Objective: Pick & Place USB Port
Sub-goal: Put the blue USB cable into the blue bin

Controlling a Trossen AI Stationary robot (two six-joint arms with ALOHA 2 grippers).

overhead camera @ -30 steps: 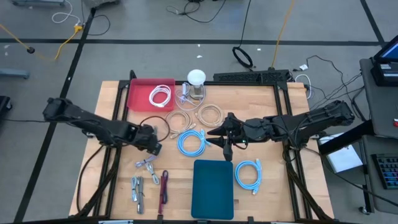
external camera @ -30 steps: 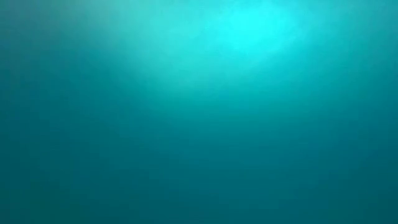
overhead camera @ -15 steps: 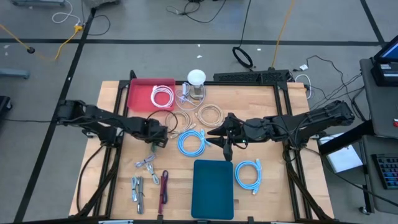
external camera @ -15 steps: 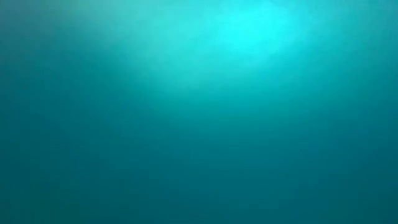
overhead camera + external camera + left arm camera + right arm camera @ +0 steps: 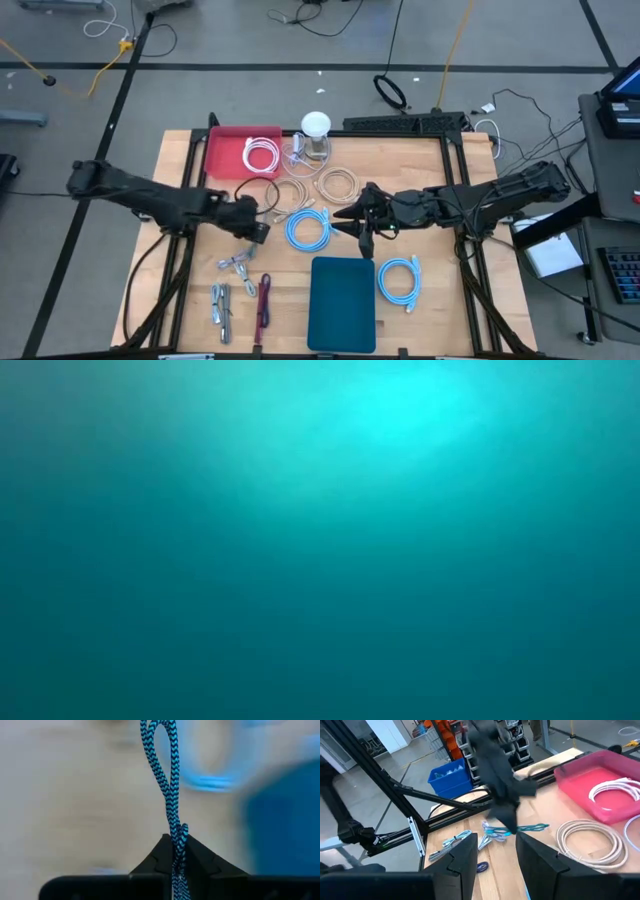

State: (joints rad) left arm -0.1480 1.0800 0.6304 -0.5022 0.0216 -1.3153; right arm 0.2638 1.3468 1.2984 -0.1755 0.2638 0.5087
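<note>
My left gripper (image 5: pixel 256 229) is over the table's left middle, shut on a blue-and-black braided cable (image 5: pixel 170 785). The right wrist view shows the same cable (image 5: pixel 520 828) below the left arm's fingers. My right gripper (image 5: pixel 352 222) hovers open above the table's middle with nothing between its fingers (image 5: pixel 470 857). A red tray (image 5: pixel 225 150) at the far left holds a white coiled cable (image 5: pixel 258 154). Short cables with plugs (image 5: pixel 235 263) lie at the near left. The low view shows only a teal blur. My left gripper pinches the braided cable between its two fingertips at a doubled stretch (image 5: pixel 176 834), where two strands run side by side. The fingers slant down from the table's left. A narrow loop (image 5: pixel 161 745) stands out beyond the fingertips, and strands (image 5: pixel 540 826) stick out sideways.
Two light-blue cable coils (image 5: pixel 308 228) (image 5: pixel 400 276) lie in the middle and near right. A teal tray (image 5: pixel 343 303) lies at the near edge. Beige coils (image 5: pixel 338 183), a dark cable loop (image 5: pixel 262 192) and a white-topped cylinder (image 5: pixel 316 128) lie farther back.
My left gripper shifted slightly to the right, near the dark loop beside the blue coil. It has also risen a little. My right gripper has kept still.
</note>
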